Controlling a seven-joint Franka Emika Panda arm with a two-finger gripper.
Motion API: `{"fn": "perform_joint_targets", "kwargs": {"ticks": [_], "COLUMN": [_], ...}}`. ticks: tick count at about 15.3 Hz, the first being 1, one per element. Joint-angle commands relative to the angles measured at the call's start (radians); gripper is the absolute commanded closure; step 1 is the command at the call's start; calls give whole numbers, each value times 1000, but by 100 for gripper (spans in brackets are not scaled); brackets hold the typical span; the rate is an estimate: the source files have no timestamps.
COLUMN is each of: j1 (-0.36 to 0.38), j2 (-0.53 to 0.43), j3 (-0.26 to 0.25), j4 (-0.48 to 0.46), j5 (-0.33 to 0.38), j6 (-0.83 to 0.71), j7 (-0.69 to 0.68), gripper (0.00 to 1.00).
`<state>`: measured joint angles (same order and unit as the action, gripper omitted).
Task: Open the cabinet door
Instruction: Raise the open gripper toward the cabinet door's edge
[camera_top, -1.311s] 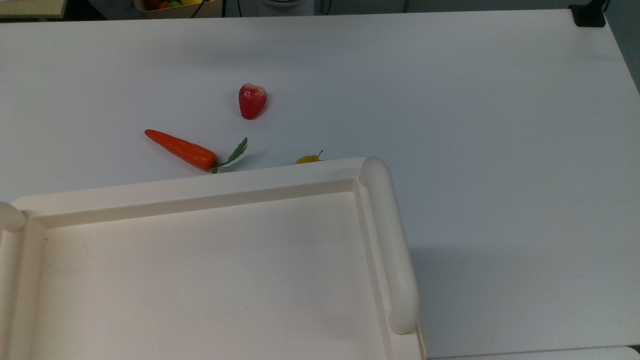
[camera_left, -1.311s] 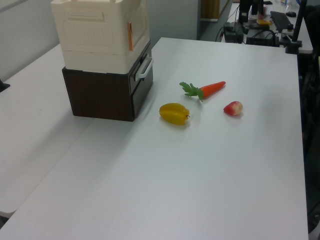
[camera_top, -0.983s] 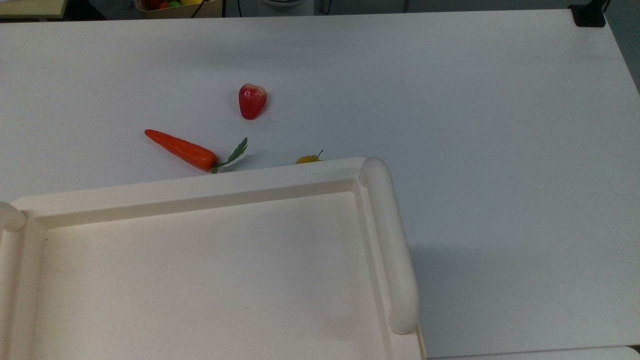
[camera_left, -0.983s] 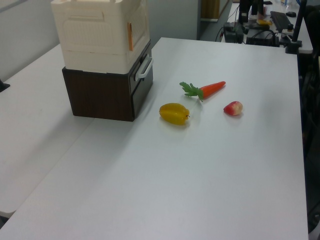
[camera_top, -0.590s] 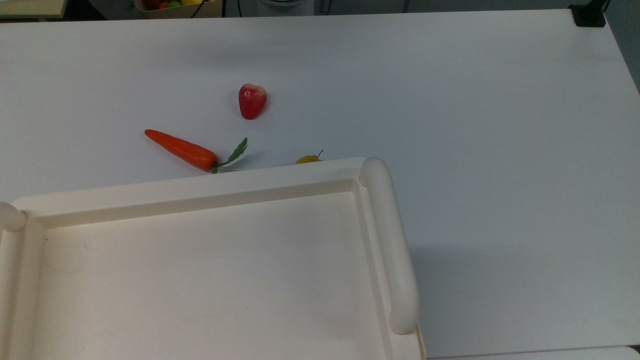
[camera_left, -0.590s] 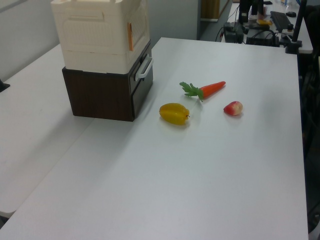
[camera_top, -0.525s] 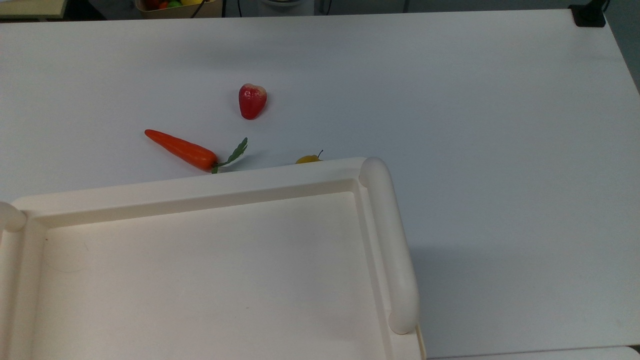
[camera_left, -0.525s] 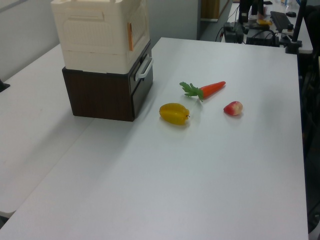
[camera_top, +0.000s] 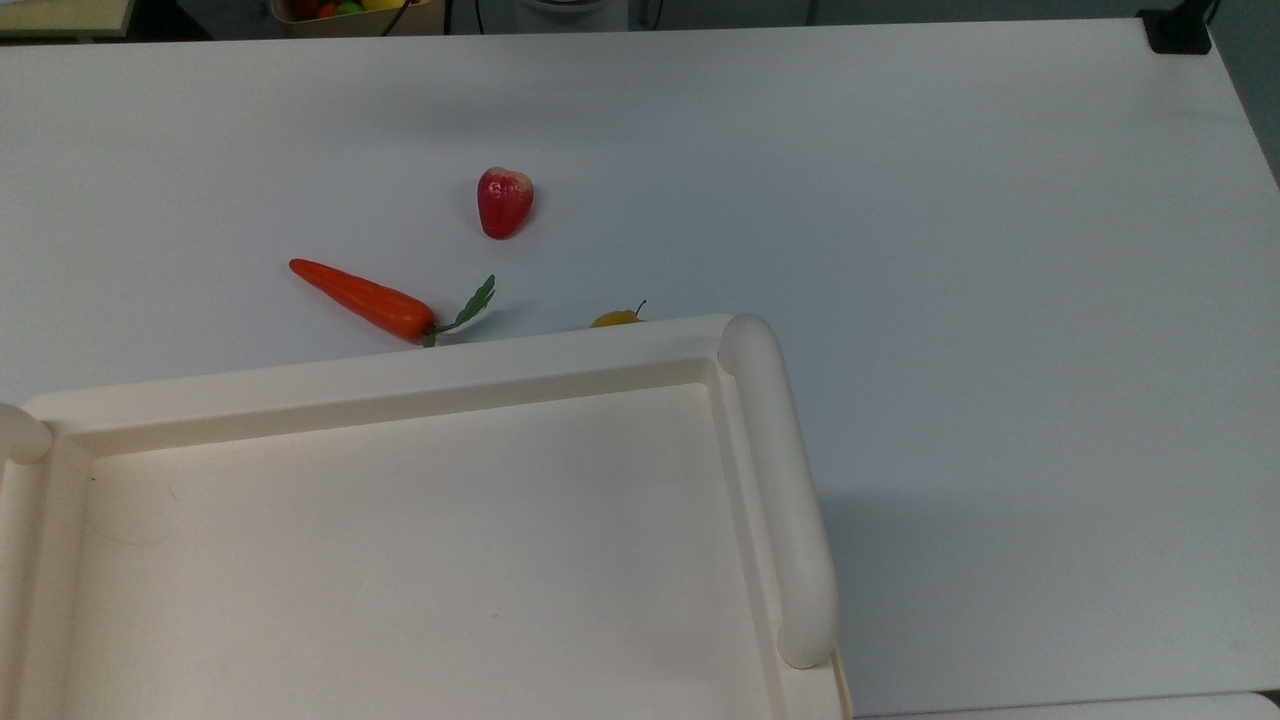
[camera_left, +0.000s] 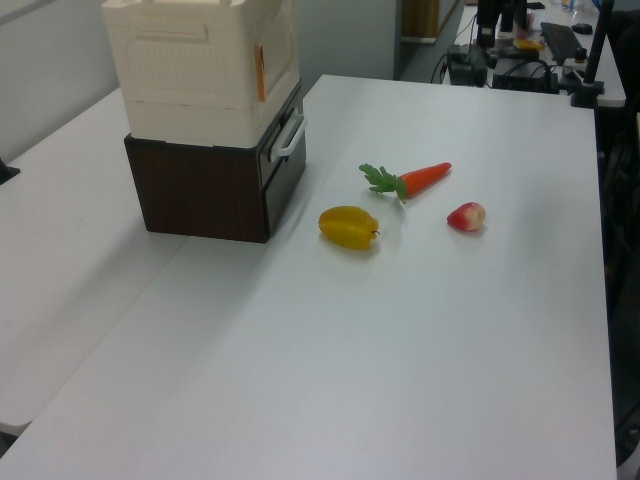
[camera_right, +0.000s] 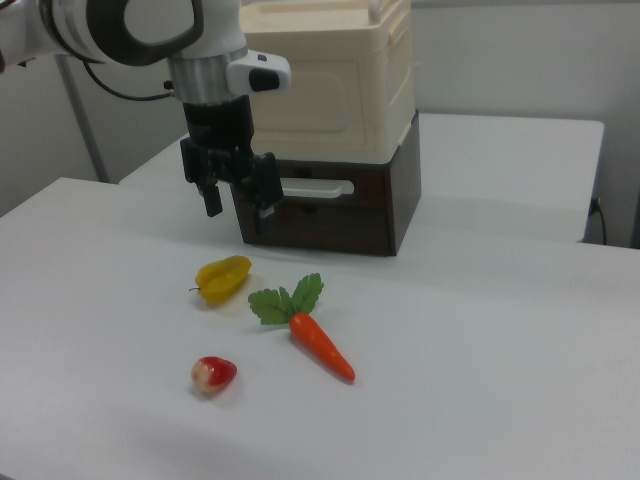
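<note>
Cream cabinet (camera_right: 330, 90) stands on the counter (camera_right: 480, 330), on a dark base. Its door (camera_right: 335, 212) is shut, with a white handle (camera_right: 315, 187) across the front. In the right view, the tool (camera_right: 237, 205) hangs high above the counter, still well away from the handle, its fingers spread and grasping nothing. A yellow fruit (camera_right: 223, 277), a carrot (camera_right: 318, 342) and a red fruit (camera_right: 214, 374) lie near.
</note>
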<state>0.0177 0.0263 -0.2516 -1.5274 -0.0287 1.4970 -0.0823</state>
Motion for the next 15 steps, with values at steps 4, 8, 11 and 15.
{"fn": "perform_joint_targets", "kwargs": {"ticks": [4, 8, 11, 15], "j1": [11, 53, 105, 134], "j2": [58, 76, 96, 110], "j3": [8, 12, 15, 15], "j4": [7, 9, 20, 18], "j5": [138, 165, 155, 174], "j6": [172, 207, 232, 356], "j7": [7, 7, 4, -7], "gripper": [0, 0, 0, 0]}}
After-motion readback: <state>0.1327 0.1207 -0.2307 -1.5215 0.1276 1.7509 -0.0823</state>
